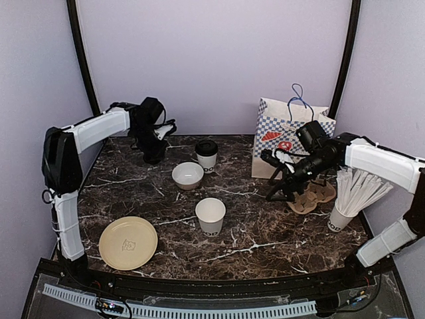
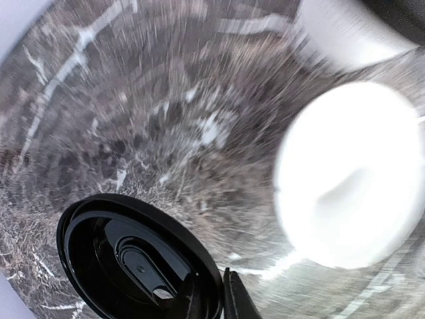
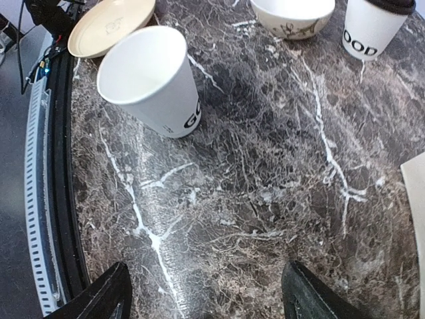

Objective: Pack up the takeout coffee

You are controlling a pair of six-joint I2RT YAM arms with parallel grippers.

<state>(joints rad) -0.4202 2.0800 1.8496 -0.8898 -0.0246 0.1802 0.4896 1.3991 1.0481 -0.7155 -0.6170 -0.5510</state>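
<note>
A white paper cup with a black lid [image 1: 206, 154] stands at the back middle of the marble table. It also shows in the right wrist view [image 3: 372, 30], and another black lid [image 2: 133, 259] fills the lower left of the blurred left wrist view. An open white cup [image 1: 210, 216] stands in the middle and shows in the right wrist view too [image 3: 149, 80]. My left gripper [image 1: 154, 151] is to the left of the lidded cup, apart from it. Its fingers [image 2: 234, 302] are close together and hold that lid by its rim. My right gripper [image 1: 279, 189] hangs open and empty over bare table [image 3: 206, 306], right of the open cup.
A low white bowl [image 1: 188, 175] sits between the two cups. A beige plate [image 1: 128, 242] lies front left. A checked paper bag [image 1: 292, 136] stands back right. In front of it is a brown cup carrier [image 1: 312, 197], and beside that a cup of white sticks [image 1: 345, 211].
</note>
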